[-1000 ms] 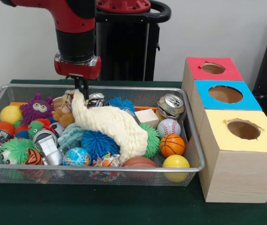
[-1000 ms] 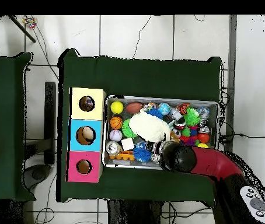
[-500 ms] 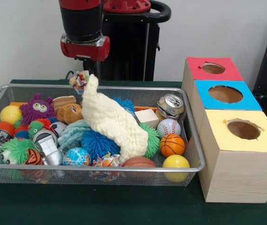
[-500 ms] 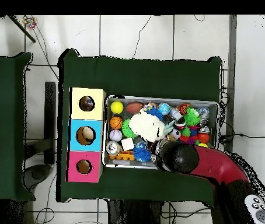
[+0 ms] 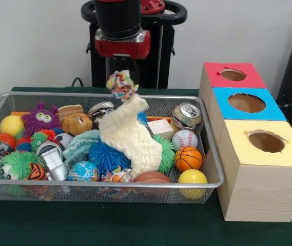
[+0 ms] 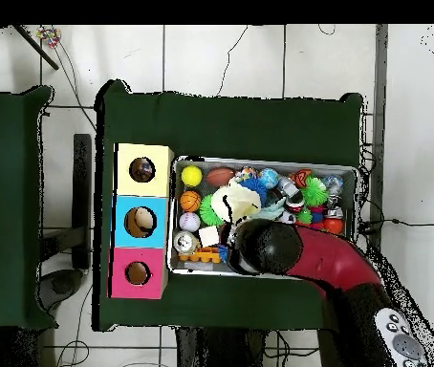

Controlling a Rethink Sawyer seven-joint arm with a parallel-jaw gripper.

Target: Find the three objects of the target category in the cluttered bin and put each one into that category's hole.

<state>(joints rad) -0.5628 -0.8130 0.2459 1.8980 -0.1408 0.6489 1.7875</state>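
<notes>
**Crumpled ball is out of the bin and heading right**

Since a second ago the arm has lifted and slid toward the middle of the frame, hauling a multicolored crumpled ball up out of the clutter. The wire bin sits lower left, packed with toys, and the three boxes line the right edge: yellow box, blue box, red box. The cream knit cloth is draped mid-bin, its tip right under the ball, maybe touching. The gripper looks clamped on that ball, hanging just above the bin's back rim. So it's mid-carry, I think. Next up: clear the cloth, swing right, line up over the matching hole, and drop.
</notes>
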